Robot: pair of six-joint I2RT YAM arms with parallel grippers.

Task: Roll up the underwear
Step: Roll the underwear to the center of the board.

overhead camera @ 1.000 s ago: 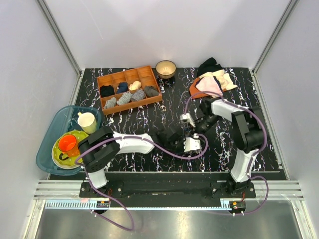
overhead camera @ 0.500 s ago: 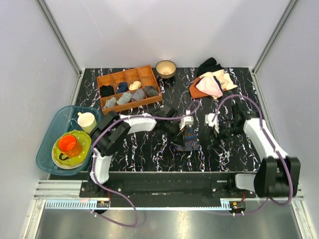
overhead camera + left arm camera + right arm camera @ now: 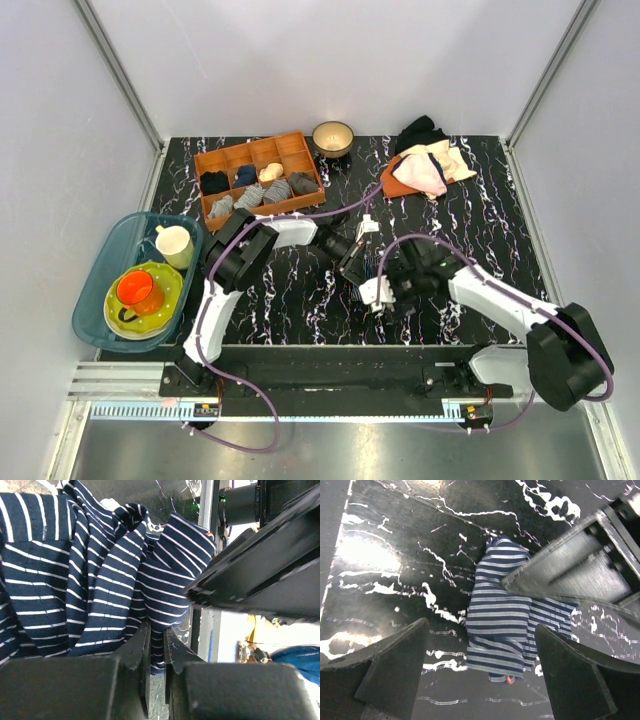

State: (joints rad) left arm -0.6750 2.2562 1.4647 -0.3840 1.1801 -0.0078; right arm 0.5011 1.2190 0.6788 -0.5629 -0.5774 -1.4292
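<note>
Left claw [image 3: 157, 635] pinching fold of underwear [image 3: 100, 580], jaws pressing together on cloth. Right claw [image 3: 485, 660] hanging over it, fingers [image 3: 395, 670] spreading wide either side. Underwear bunching at front middle of table [image 3: 480, 230], left claw's body crossing over it. Behind: wooden tray [image 3: 265, 208] holding rolled cloths [image 3: 250, 195] in compartments, bowl [image 3: 332, 137] just beside. Left edge: teal tub [image 3: 100, 270] holding cream cup [image 3: 174, 243], green plates [image 3: 160, 275], orange cup [image 3: 135, 292]. Back right: garment pile [image 3: 425, 160] lying loose.

The black marbled bench [image 3: 480, 220] carries a compartment tray [image 3: 265, 211] at eleven o'clock, a bowl [image 3: 332, 137] at twelve, garments [image 3: 425, 165] at one, and the underwear [image 3: 495, 620] at centre.
</note>
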